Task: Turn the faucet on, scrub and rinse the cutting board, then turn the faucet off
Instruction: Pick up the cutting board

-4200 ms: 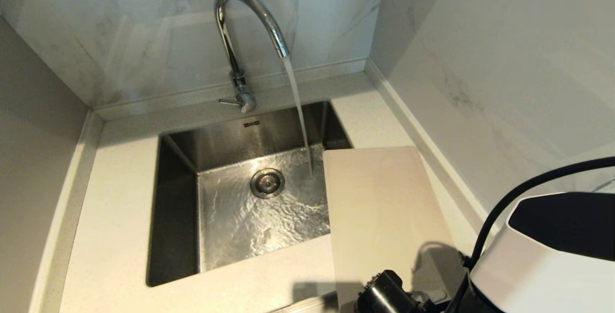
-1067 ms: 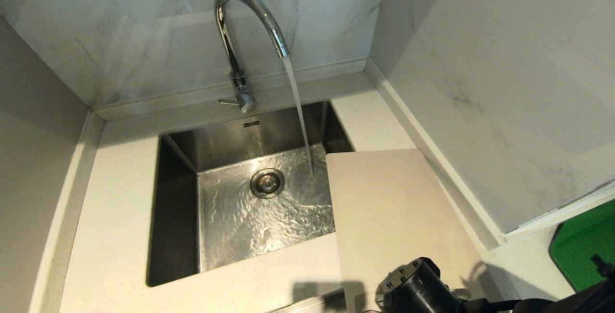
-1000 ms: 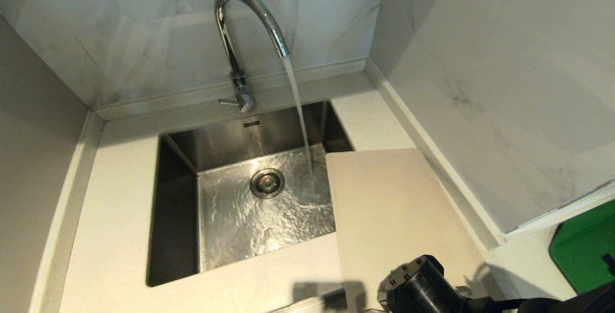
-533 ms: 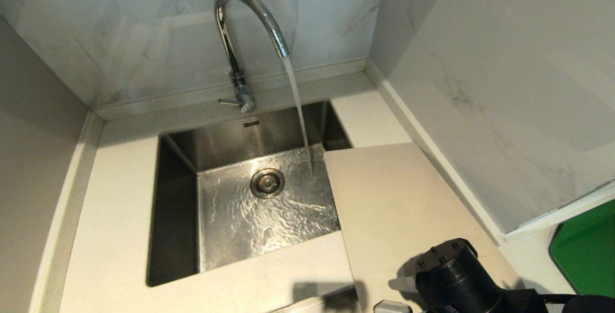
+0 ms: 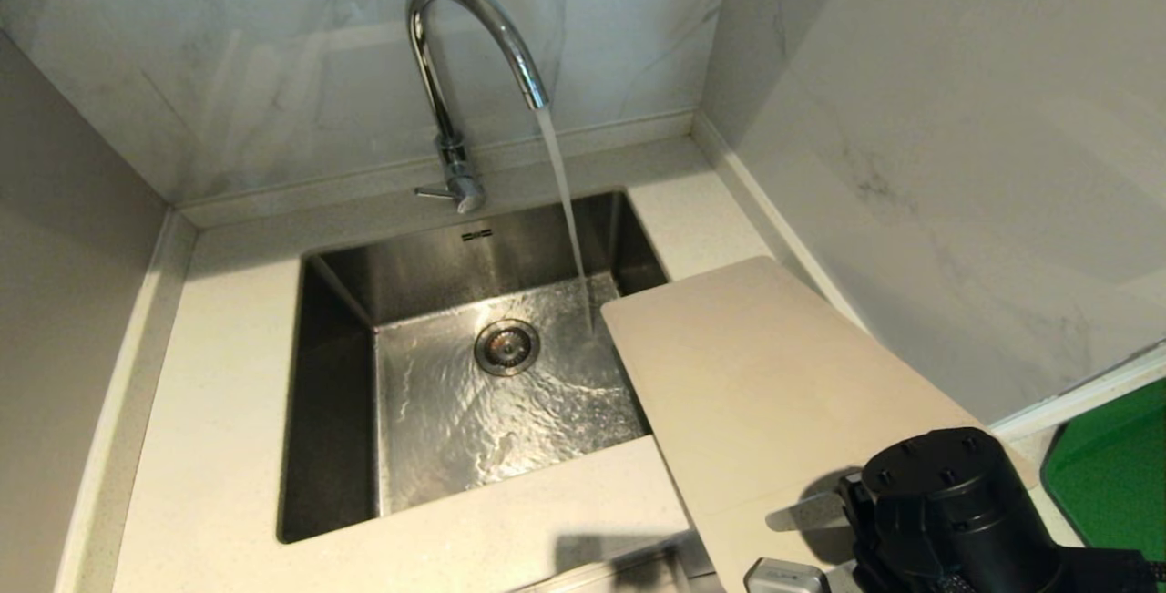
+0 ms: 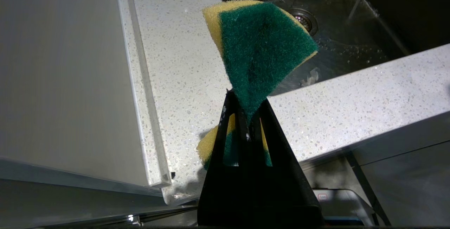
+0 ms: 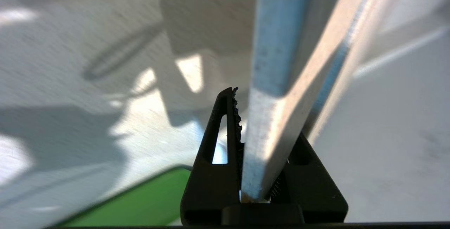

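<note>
The chrome faucet (image 5: 455, 56) pours a steady stream (image 5: 567, 210) into the steel sink (image 5: 332, 393). The pale beige cutting board (image 5: 774, 383) is lifted and tilted right of the sink, its far corner hanging over the basin beside the stream. My right gripper (image 7: 260, 123) is shut on the board's (image 7: 281, 63) near edge; in the head view only its black wrist (image 5: 947, 511) shows at the bottom right. My left gripper (image 6: 246, 102) is shut on a green and yellow sponge (image 6: 260, 46), held off the front edge of the speckled counter (image 6: 182, 63).
Marble walls close in behind and to the right of the sink. A bright green flat object (image 5: 1111, 465) lies at the far right, also seen under the right gripper (image 7: 140, 201). The drain (image 5: 506, 347) sits mid-basin under rippling water. Counter runs left of the sink.
The right gripper has lifted and turned the cutting board, so its near end rises and its far end swings left toward the stream. The black wrist has moved right and up. Water keeps running.
</note>
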### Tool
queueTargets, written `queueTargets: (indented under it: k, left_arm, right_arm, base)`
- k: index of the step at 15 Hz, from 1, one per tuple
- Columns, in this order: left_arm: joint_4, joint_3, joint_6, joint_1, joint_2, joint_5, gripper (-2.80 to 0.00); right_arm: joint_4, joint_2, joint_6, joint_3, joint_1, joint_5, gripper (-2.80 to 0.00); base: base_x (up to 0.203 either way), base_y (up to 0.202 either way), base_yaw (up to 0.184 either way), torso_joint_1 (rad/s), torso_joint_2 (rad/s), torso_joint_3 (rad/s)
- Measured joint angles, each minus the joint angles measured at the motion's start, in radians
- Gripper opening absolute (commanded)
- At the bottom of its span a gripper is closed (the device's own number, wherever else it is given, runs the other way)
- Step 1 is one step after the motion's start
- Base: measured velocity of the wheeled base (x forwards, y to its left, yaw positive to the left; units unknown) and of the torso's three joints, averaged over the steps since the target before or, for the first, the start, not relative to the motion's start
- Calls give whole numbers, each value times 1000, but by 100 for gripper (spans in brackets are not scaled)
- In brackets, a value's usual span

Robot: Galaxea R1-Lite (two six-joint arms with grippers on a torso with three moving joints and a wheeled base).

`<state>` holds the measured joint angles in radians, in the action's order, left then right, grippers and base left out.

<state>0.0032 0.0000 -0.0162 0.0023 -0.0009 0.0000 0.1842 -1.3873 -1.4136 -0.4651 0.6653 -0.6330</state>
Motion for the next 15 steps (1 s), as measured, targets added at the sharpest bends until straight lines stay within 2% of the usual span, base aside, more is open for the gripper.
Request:
queueTargets:
  k: [4, 15]
  left_arm:
    - [0, 0, 0, 0, 0, 0, -280]
    - [0, 0, 0, 0, 0, 0, -280]
  right_arm:
    - [2, 65, -54, -16, 0, -1, -280]
    - [2, 203, -51, -44, 1, 58, -280]
  base:
    - [0, 0, 0, 0, 0, 0]
    - [0, 0, 0, 0, 0, 0]
